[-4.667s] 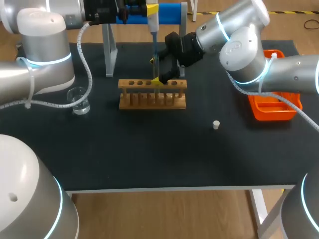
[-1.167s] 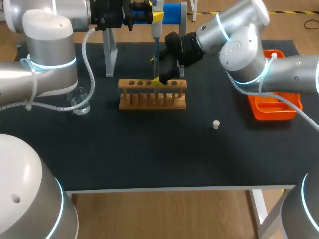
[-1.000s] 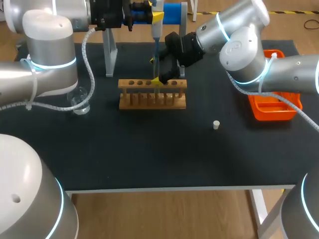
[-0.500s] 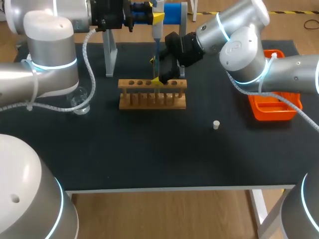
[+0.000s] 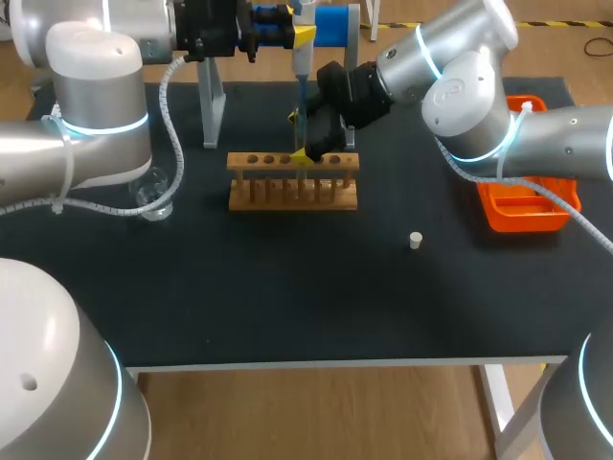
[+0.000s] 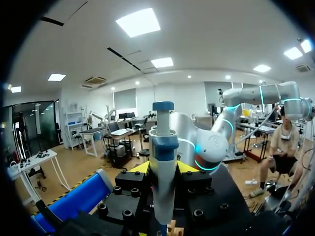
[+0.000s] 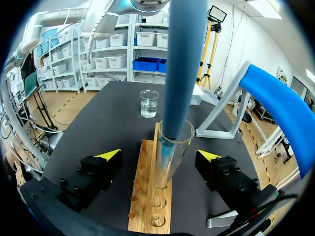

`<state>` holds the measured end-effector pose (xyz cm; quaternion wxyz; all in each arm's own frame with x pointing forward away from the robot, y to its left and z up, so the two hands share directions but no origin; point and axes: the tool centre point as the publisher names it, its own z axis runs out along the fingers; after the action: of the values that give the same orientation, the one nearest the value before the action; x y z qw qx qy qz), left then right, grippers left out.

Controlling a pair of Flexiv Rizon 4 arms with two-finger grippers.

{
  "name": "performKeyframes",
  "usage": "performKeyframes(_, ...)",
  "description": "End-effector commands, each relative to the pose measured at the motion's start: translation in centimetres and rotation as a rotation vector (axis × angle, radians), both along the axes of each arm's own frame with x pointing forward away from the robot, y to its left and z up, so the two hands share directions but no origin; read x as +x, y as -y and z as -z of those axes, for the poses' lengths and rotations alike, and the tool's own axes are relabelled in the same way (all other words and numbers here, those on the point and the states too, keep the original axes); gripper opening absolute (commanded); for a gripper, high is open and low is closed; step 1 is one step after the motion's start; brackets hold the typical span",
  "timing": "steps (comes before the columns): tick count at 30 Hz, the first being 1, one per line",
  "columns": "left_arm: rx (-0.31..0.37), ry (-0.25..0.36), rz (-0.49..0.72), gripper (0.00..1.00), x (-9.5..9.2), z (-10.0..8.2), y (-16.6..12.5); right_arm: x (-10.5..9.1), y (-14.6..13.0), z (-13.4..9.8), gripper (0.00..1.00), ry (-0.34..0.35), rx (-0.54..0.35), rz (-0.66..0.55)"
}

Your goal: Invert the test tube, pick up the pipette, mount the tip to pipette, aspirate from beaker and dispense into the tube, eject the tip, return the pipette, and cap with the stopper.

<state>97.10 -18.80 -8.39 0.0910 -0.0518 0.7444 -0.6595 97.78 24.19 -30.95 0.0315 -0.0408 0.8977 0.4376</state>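
Pipette (image 6: 164, 147): clamped upright in left end effector (image 6: 163, 168), tip inside tube (image 7: 170, 157) in rack (image 5: 292, 182) (dispensing, I judge); right end effector (image 7: 160, 155) wide, flanking tube as guard.

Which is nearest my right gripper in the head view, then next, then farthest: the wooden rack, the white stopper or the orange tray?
1. Wooden rack, directly under the right gripper.
2. White stopper, on the mat to its right, nearer the robot.
3. Orange tray, out at the table's right edge.
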Motion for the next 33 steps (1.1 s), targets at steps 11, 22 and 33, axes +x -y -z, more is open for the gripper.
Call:
performKeyframes(11, 0.001, 0.000, -0.001, 0.00, 0.0, 0.0, 0.1, 0.0, 0.1, -0.1, 1.00, -0.002, -0.002, -0.002)
performKeyframes(22, 0.001, 0.000, -0.001, 0.00, 0.0, 0.0, 0.1, 0.0, 0.1, -0.1, 1.00, -0.002, -0.002, -0.002)
performKeyframes(33, 0.001, 0.000, -0.001, 0.00, 0.0, 0.0, 0.1, -1.7, 6.0, -1.5, 1.00, 0.017, 0.002, 0.079)
